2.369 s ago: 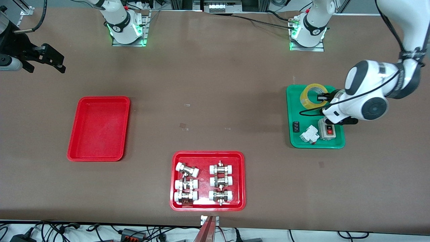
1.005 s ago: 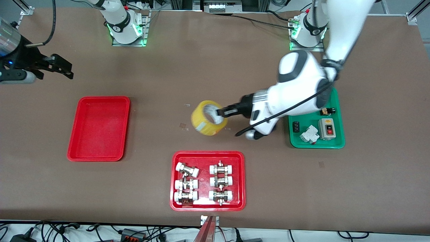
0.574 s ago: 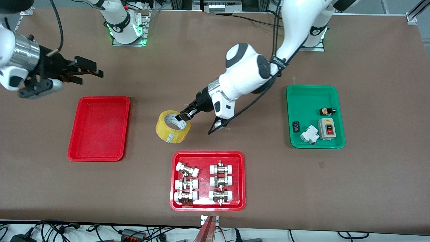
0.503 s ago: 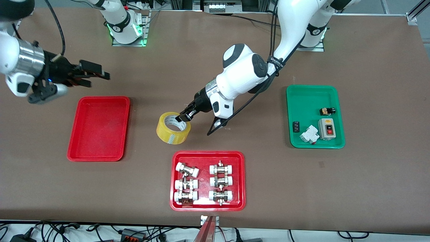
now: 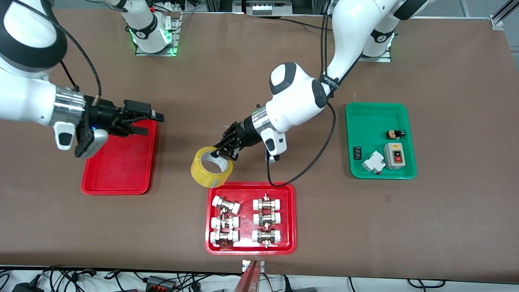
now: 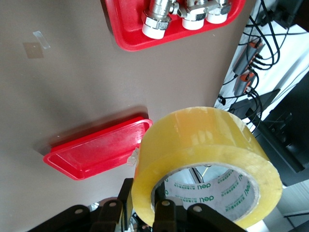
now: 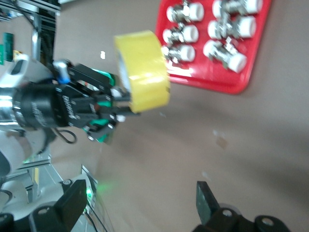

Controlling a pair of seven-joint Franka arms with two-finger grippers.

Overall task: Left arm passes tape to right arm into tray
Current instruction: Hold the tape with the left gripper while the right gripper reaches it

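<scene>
The left gripper point(image 5: 224, 151) is pinching the tape point(image 5: 211, 166) by its wall, 1 finger inside the ring. It is holding the tape in the air over bare table, just above the tray of fittings point(image 5: 250, 218) and between the 2 arms. The right gripper point(image 5: 142, 123) is hanging over the top corner of the red tray point(image 5: 117, 156) with its fingers spread wide. It is not touching the tape yet. I think the handover could go wrong here. If the left gripper is letting go before the right 1 is squeezing, the tape may be dropping and rolling away. The 2 grippers could also be bumping each other.
</scene>
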